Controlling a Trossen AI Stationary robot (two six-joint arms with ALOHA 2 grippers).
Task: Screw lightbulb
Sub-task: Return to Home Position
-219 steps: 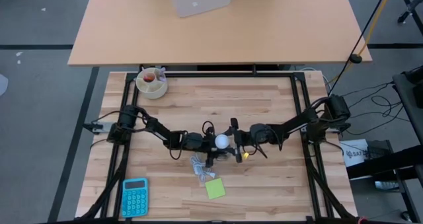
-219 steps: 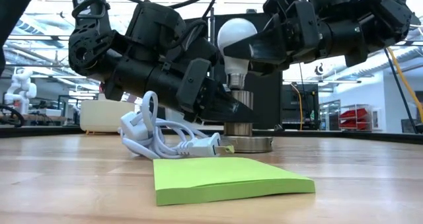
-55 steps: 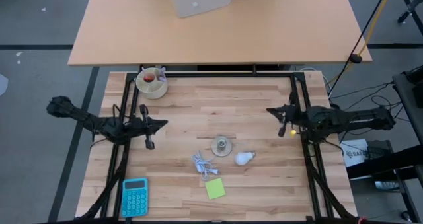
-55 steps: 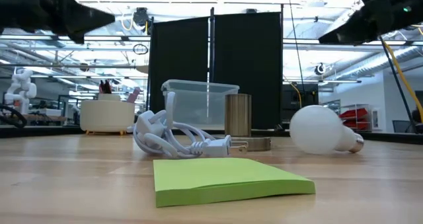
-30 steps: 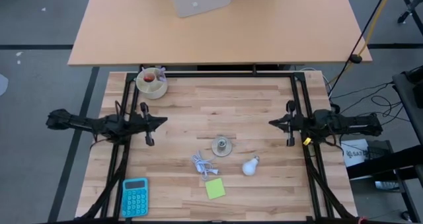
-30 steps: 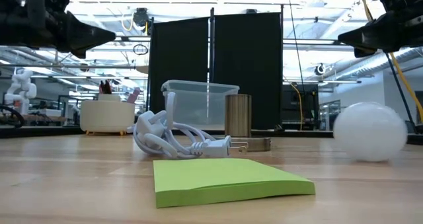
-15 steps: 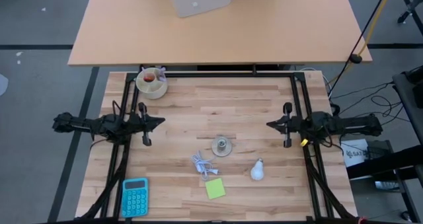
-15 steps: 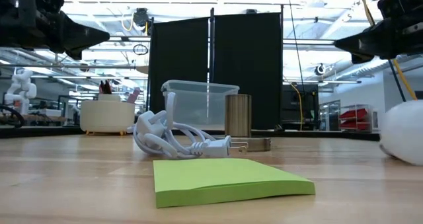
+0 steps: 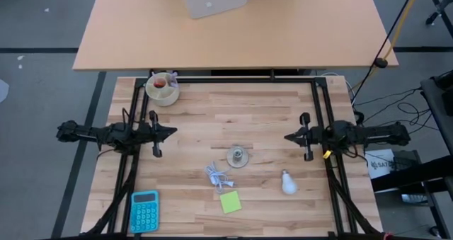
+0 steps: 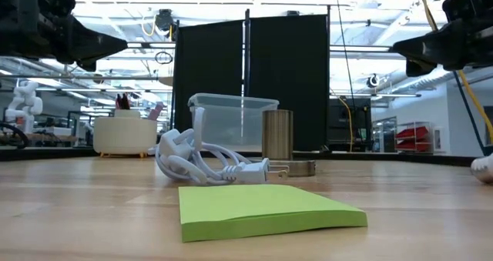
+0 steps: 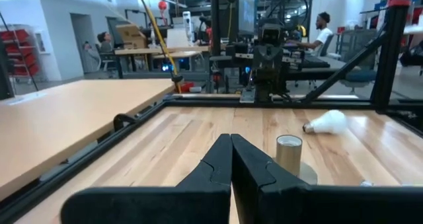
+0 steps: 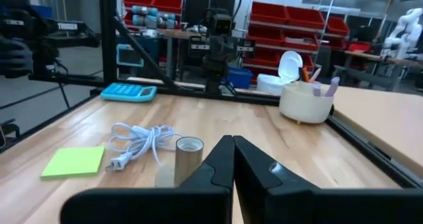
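- White pear-shaped lightbulb (image 9: 288,183) with a silvery screw base has rolled away from the socket toward the table's right front. It lies on its side, held by nothing.
- Grey metal cylindrical socket (image 9: 237,156) stands empty, so you'd judge the screwing undone.
- Your right gripper (image 9: 287,136), fingers pressed together and empty, has drawn back; the lightbulb lies near, in front of it.
- Your left gripper (image 9: 170,132), likewise closed and empty, is well apart from it.
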